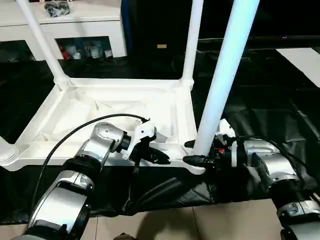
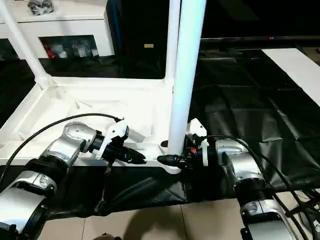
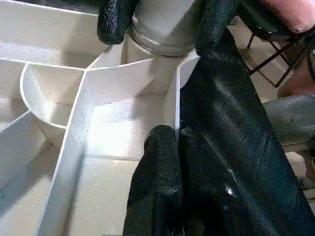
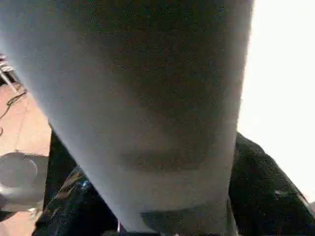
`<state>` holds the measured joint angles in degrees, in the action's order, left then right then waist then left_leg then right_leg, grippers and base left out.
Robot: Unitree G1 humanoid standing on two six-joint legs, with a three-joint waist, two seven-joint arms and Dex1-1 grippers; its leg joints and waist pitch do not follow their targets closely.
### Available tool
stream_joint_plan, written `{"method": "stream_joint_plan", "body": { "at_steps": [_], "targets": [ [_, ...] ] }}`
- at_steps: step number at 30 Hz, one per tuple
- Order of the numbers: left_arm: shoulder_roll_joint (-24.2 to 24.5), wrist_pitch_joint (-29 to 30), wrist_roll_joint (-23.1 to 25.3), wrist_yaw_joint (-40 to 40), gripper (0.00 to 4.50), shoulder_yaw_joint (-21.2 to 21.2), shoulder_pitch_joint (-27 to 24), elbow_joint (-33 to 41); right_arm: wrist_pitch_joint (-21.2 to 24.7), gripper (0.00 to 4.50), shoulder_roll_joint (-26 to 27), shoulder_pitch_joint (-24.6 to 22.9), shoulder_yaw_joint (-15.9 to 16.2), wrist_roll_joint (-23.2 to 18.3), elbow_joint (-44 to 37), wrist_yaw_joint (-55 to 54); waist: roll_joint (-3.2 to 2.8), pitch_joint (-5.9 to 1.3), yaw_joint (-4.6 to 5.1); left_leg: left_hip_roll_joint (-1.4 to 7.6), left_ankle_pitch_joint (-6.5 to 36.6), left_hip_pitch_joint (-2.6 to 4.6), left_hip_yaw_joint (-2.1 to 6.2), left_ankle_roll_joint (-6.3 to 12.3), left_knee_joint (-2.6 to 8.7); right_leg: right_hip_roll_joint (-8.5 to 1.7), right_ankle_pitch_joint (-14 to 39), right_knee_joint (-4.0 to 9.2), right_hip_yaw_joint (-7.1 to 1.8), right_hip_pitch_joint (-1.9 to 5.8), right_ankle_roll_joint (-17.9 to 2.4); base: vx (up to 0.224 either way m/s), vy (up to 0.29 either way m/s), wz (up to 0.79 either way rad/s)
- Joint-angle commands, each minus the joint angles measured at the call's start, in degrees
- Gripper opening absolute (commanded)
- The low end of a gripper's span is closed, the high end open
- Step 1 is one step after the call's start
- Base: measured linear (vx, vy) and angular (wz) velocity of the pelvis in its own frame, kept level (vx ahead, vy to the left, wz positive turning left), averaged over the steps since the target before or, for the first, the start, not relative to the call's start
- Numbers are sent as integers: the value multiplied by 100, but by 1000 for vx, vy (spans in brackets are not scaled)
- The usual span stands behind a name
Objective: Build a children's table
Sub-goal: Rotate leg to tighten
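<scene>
On the black sheet (image 1: pixel 260 107) spread over the work table, the children's table (image 1: pixel 125 107) is lying upside down, its ribbed underside facing up. Three legs are standing in corner sockets: one at the far left (image 1: pixel 42 42), one at the far right (image 1: pixel 192 40), and the near right leg (image 1: pixel 225 75) rising steeply just in front of the robot. At the near left corner only the rounded socket (image 1: pixel 7 152) is showing at the picture's edge; whether a leg is sitting there I cannot tell.

The left gripper (image 1: pixel 162 157) is resting along the table's near rim with its fingers (image 3: pixel 157 167) pressed together on the thin edge wall, seemingly steadying the top. The right gripper (image 1: pixel 192 152) is reaching in from the right, its fingers standing apart on either side of the near right leg's base, just above the socket; whether they are actually pressing on it I cannot tell.

The table is looking like hollow moulded plastic: light, fairly stiff, smooth and a little slippery, liable to slide on the sheet when pushed. The legs are probably best gripped low, close to the socket, where a push goes straight down; the top is best held by its rim or a rib.

Far left, a white cabinet (image 1: pixel 90 25) is holding small items behind its glass doors (image 1: pixel 82 49), too small to name.
</scene>
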<state>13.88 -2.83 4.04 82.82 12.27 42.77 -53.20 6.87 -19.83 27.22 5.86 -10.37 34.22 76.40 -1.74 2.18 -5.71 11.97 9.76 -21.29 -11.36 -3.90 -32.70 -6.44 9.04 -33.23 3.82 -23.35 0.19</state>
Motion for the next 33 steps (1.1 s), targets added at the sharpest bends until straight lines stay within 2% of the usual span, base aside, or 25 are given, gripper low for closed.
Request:
{"method": "stream_joint_plan", "body": {
  "at_steps": [1, 2, 4, 6, 8, 10, 11, 14, 16, 18, 20, 21, 23, 25, 26, 27, 29, 32, 33],
  "targets": [
    [-340, 88, -66, -888, 0, -101, 193, 91, 56, 252, 512, -88, 199, 48, -27, -528, 28, -335, 9, 140, 1489, 80, 29, 328, 380, -180, 1290, 331, -152, 275, -1479, 0, 0, 0],
    [-420, 171, -63, -1124, 0, -150, 193, 114, -45, 250, 603, -85, 122, 186, 99, -1031, 49, -324, 22, 126, 1640, 90, 35, 241, 396, -183, 1587, 359, -140, 275, -1398, 0, 0, 0],
    [-570, 310, -52, -1502, 0, -211, 196, 155, -211, 244, 754, -25, 23, 445, 369, -1902, 38, -305, 52, 121, 1807, 110, 43, 114, 413, -199, 2002, 405, -152, 246, -1258, 0, 0, 0],
    [-790, 452, -75, -1884, 0, -280, 190, 197, -254, 236, 963, 57, -151, 563, 640, -2757, 53, -297, 131, 94, 1928, 110, 70, 18, 429, -196, 2378, 449, -146, 247, -1091, 0, 0, 0],
    [-924, 512, -84, -2077, 0, -303, 181, 217, -246, 230, 1096, 109, -258, 575, 770, -3203, 39, -304, 169, 87, 1890, 104, 78, 7, 433, -193, 2379, 465, -146, 247, -1032, 0, 0, 0],
    [-1177, 588, -79, -2428, 0, -322, 167, 226, -200, 217, 1348, 217, -417, 580, 984, -3948, 26, -307, 225, 78, 1917, 117, 65, 28, 422, -175, 2253, 473, -156, 222, -1071, 0, 0, 0],
    [-1305, 614, -74, -2610, 0, -327, 159, 227, -180, 211, 1484, 271, -488, 601, 1068, -4340, 32, -306, 255, 64, 1942, 98, 72, 51, 423, -155, 2229, 471, -138, 238, -1071, 0, 0, 0],
    [-1648, 641, -25, -2966, 0, -185, 51, 340, -295, 210, 1872, 418, -500, 794, 1252, -5090, 24, -303, 289, 55, 1977, 102, 69, 91, 424, -158, 2380, 503, -138, 222, -978, 0, 0, 0],
    [-1663, 621, -2, -2962, 0, -151, 25, 353, -426, 210, 1912, 424, -453, 838, 1241, -5070, 23, -306, 301, 47, 2000, 96, 69, 125, 421, -155, 2456, 520, -131, 222, -924, 0, 0, 0],
    [-1650, 592, 56, -2930, 0, -106, -1, 366, -746, 262, 1941, 454, -396, 965, 1268, -5176, 21, -302, 321, 54, 2066, 87, 73, 154, 430, -153, 2469, 532, -129, 211, -882, 0, 0, 0],
    [-1585, 532, 107, -2926, 0, -92, 9, 348, -920, 283, 1887, 471, -436, 989, 1279, -5244, 9, -305, 338, 58, 2146, 96, 75, 163, 434, -147, 2444, 532, -128, 201, -908, 0, 0, 0],
    [-1536, 511, 101, -2887, 0, -106, 11, 339, -985, 283, 1805, 452, -485, 947, 1224, -5154, 35, -301, 347, 58, 2167, 88, 73, 175, 436, -141, 2440, 533, -127, 204, -913, 0, 0, 0],
    [-1472, 472, 127, -2898, 0, -89, -1, 341, -1046, 318, 1680, 413, -508, 953, 1149, -5047, 28, -302, 340, 64, 2155, 89, 71, 206, 436, -143, 2361, 523, -136, 202, -942, 0, 0, 0],
    [-1426, 457, 132, -2879, 0, -86, -15, 350, -1088, 327, 1570, 362, -527, 910, 1066, -4859, 28, -306, 338, 64, 2132, 80, 72, 222, 436, -144, 2309, 516, -136, 214, -955, 0, 0, 0],
    [-1390, 448, 133, -2865, 0, -86, -27, 360, -1131, 327, 1462, 306, -554, 857, 983, -4659, 58, -305, 329, 68, 2112, 72, 69, 255, 434, -145, 2273, 514, -136, 222, -958, 0, 0, 0],
    [-1351, 434, 126, -2810, 0, -87, -38, 368, -1142, 348, 1354, 240, -582, 764, 878, -4393, 49, -316, 309, 71, 2060, 77, 63, 300, 422, -145, 2166, 502, -142, 229, -978, 0, 0, 0],
    [-1297, 406, 118, -2738, 0, -99, -42, 368, -1146, 360, 1181, 113, -589, 579, 691, -3856, 51, -323, 274, 82, 1913, 69, 50, 375, 408, -149, 1924, 478, -155, 238, -1055, 0, 0, 0],
    [-1209, 349, 84, -2559, 0, -109, -22, 347, -1020, 386, 869, -118, -535, 290, 320, -3001, 56, -345, 214, 86, 1577, 45, 40, 526, 379, -146, 1407, 419, -149, 293, -1203, 0, 0, 0],
    [-1163, 296, 62, -2447, 0, -107, -13, 338, -944, 396, 716, -200, -520, 199, 180, -2712, 24, -354, 193, 97, 1414, 36, 37, 586, 363, -145, 1141, 378, -150, 300, -1285, 0, 0, 0]
  ]
}}
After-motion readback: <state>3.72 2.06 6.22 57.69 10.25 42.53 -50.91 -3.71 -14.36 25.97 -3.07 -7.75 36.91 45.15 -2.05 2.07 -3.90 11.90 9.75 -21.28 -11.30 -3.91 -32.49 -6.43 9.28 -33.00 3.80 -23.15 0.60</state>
